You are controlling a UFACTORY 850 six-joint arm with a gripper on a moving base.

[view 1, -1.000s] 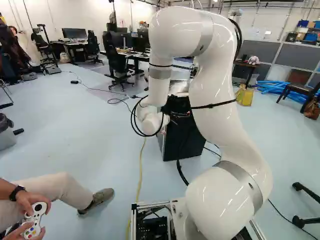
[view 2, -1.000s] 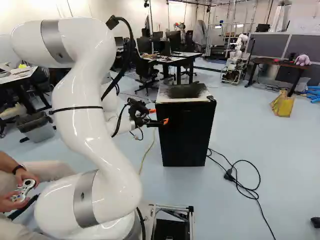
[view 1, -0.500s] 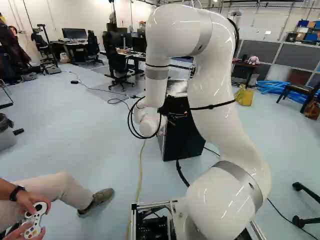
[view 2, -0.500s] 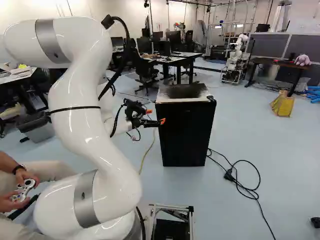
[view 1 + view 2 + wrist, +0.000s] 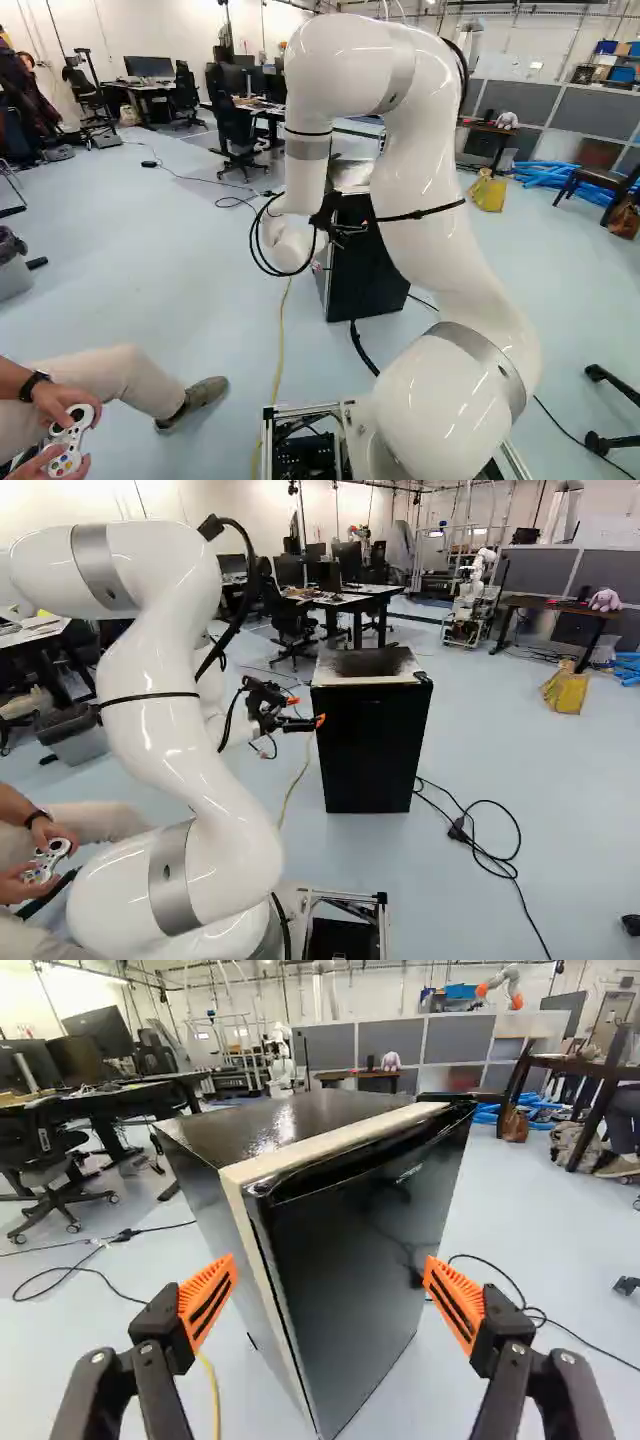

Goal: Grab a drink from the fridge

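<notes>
In the right base view my gripper is held at the near left side of the black fridge, level with its upper part. The wrist view shows the gripper open, orange pads wide apart and nothing between them. Ahead of it stands the fridge, seen corner-on, its glossy dark door apparently closed and a pale strip along the top and side edges. Neither finger appears to touch it. No drink is visible; the fridge's inside is hidden.
A black cable lies on the floor right of the fridge, a yellow one left of it. A seated person's leg reaches in near the base. Desks and chairs stand behind; another robot is farther back.
My arm has drawn slightly to the left in both base views, taking the gripper a little away from the fridge. The base and the fridge have stayed where they were.
</notes>
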